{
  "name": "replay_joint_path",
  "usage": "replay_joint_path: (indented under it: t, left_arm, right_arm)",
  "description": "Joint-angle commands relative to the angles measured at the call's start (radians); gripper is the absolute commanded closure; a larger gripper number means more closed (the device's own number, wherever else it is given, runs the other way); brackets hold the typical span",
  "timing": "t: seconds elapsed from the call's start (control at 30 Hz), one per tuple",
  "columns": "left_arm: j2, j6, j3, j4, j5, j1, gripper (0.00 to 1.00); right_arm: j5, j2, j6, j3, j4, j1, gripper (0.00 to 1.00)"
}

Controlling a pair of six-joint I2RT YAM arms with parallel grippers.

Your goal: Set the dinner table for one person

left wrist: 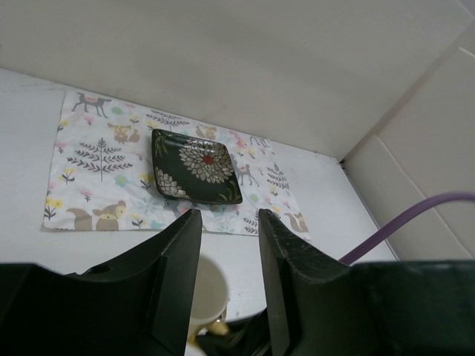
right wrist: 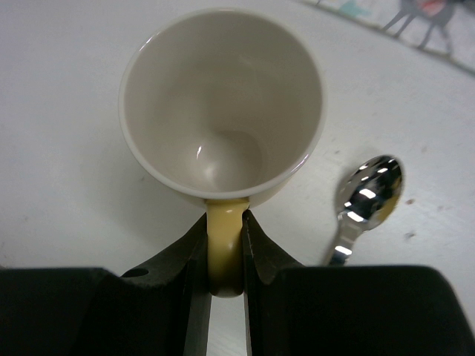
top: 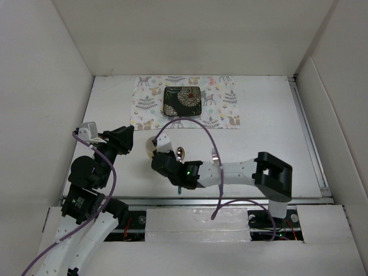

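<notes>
The dinner table (top: 270, 115), a large matte white rectangular tabletop walled by white panels, carries a pastel cloth mat (top: 146, 103) printed with animals and flowers against its far edge. A dark square ceramic plate (top: 182, 101) with a flower pattern sits on the far middle of that mat, inside its borders.

Just off the mat's near edge, toward its left half, the right gripper (right wrist: 225, 230) is clamped on the yellow handle of a cream ceramic mug (right wrist: 223, 111). The mug is upright and empty. Whether its base touches the tabletop cannot be told.

A shiny metal spoon (right wrist: 367, 196) lies on the table near the mat's near edge, close beside the mug but not touching it.

The left gripper (left wrist: 228, 222) sits nearer than the mat's near left corner, its fingers apart and holding nothing, pointing toward the mug.

Right of the mat, bare tabletop runs to a metal rail (top: 307, 138) along that edge. A narrower bare strip lies left of the mat.
</notes>
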Motion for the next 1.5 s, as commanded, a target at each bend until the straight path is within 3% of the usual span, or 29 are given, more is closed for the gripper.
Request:
replay_joint_path:
  t: [0.0,0.07,0.27,0.33,0.57,0.8,0.9,1.47]
  left_arm:
    - [0.011,-0.006,-0.014,0.039,0.018,0.004,0.66]
    - [0.006,-0.005,-0.017,0.051,0.03,0.004,0.58]
    - [0.006,-0.002,-0.02,0.056,0.049,0.004,0.55]
    - [0.016,0.0,-0.02,0.053,0.043,0.004,0.55]
    - [0.02,0.001,-0.02,0.053,0.044,0.004,0.55]
    - [0.046,0.005,-0.015,0.06,0.06,0.004,0.55]
    - [0.061,0.006,-0.011,0.059,0.055,0.004,0.55]
    - [0.117,0.009,-0.007,0.069,0.076,0.013,0.55]
  right_arm:
    - [0.058,-0.216,-0.089,-0.002,0.172,-0.12,1.0]
    - [-0.003,-0.282,-0.125,-0.011,0.195,-0.198,1.0]
    - [-0.135,-0.276,-0.221,0.024,0.289,-0.549,1.0]
    - [-0.18,-0.207,-0.237,0.065,0.301,-0.662,1.0]
    - [-0.278,0.104,-0.274,0.391,0.229,-0.878,1.0]
    - [-0.337,0.349,-0.249,0.731,0.122,-0.965,1.0]
    - [-0.334,0.425,-0.249,0.786,0.097,-0.996,1.0]
    - [-0.344,0.535,-0.22,0.807,0.093,-1.059,1.0]
